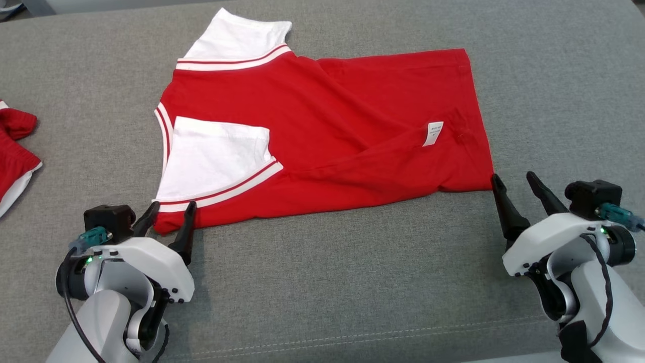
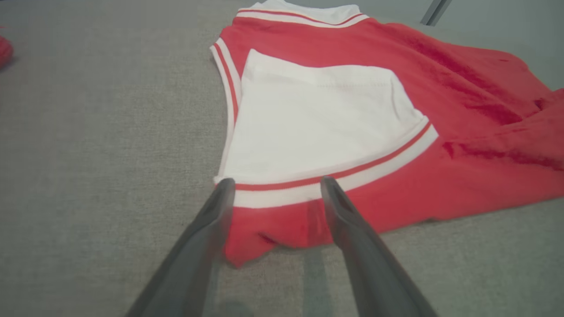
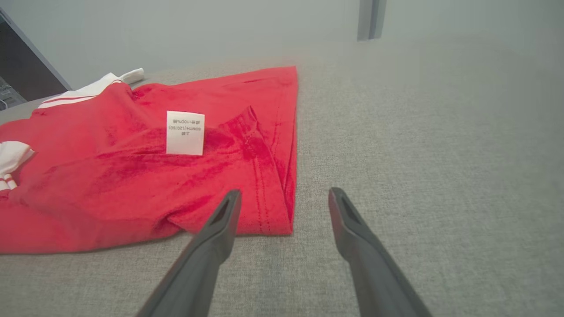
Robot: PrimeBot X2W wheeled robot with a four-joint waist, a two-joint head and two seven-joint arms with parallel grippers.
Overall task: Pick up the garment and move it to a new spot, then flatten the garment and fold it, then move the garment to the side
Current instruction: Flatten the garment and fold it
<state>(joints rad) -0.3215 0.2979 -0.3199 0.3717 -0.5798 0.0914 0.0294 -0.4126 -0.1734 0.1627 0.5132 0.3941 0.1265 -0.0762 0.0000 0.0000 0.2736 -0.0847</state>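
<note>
Evidently both jaws gape by the garment (image 1: 322, 116); a red cloth (image 1: 15, 151) sits cut off.

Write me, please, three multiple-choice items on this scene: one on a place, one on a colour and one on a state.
1. Where is the white care label on the red T-shirt? A. on a sleeve; B. on the red body near the hem; C. at the neckline.
2. What colour are the sleeves? A. white, red-striped; B. grey; C. plain red.
3. How do both arms' jaws stand? A. shut on the hem; B. one shut on the label; C. open, gripping nothing.
B, the label lies on red cloth by the hem; A, both sleeves show white; C, each wrist view shows the jaws spread apart.
</note>
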